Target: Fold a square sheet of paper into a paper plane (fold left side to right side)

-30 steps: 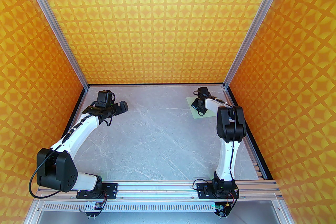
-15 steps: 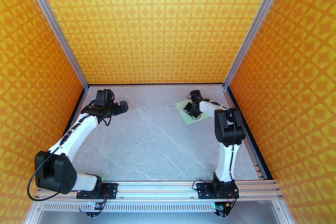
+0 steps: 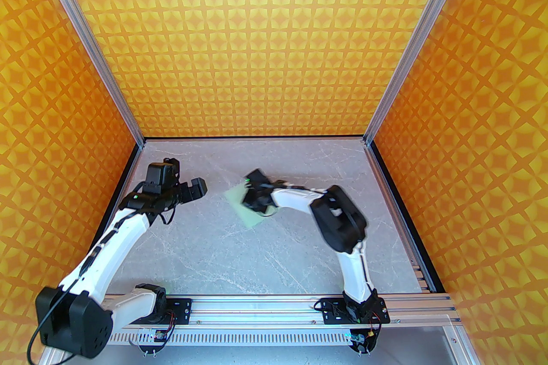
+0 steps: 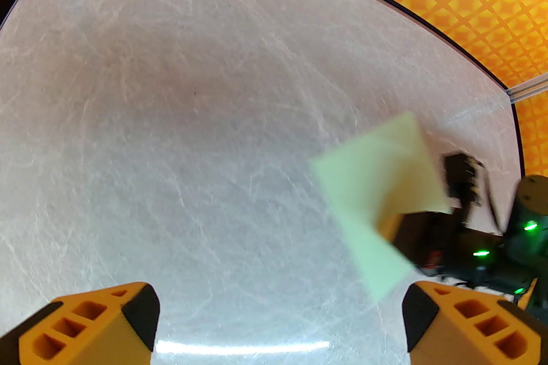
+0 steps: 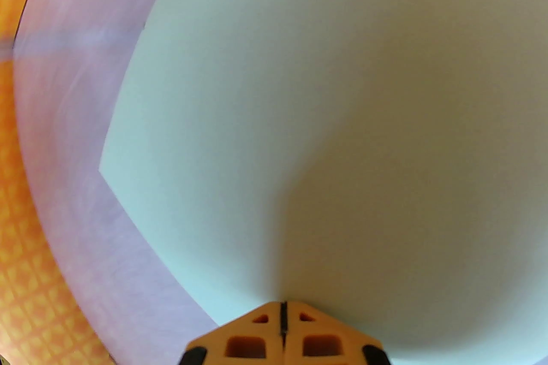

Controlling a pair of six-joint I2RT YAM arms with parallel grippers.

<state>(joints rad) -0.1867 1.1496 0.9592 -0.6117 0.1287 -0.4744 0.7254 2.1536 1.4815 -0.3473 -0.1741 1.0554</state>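
Over grey marble table [image 3: 257, 260], near its middle, pale mint-green square sheet of paper [image 3: 235, 200] pressed down near its centre by closed orange-fingered right gripper [image 5: 282, 310], left gripper [image 4: 278, 307] gaping empty toward table's left: risk of slipping or creasing if swung fast.

**Item:** your table [image 3: 257, 260], one flat top in a pale grey stone pattern with thin white veins, glossy enough to throw back a light streak in the left wrist view

**Edging:** you see a black strip [image 3: 406, 222] along the left, far and right sides, and an aluminium rail [image 3: 257, 307] along the near edge

**Contents:** one sheet of paper [image 3: 236, 203], pale mint green, over the middle of the top, blurred; it lies flat on the surface
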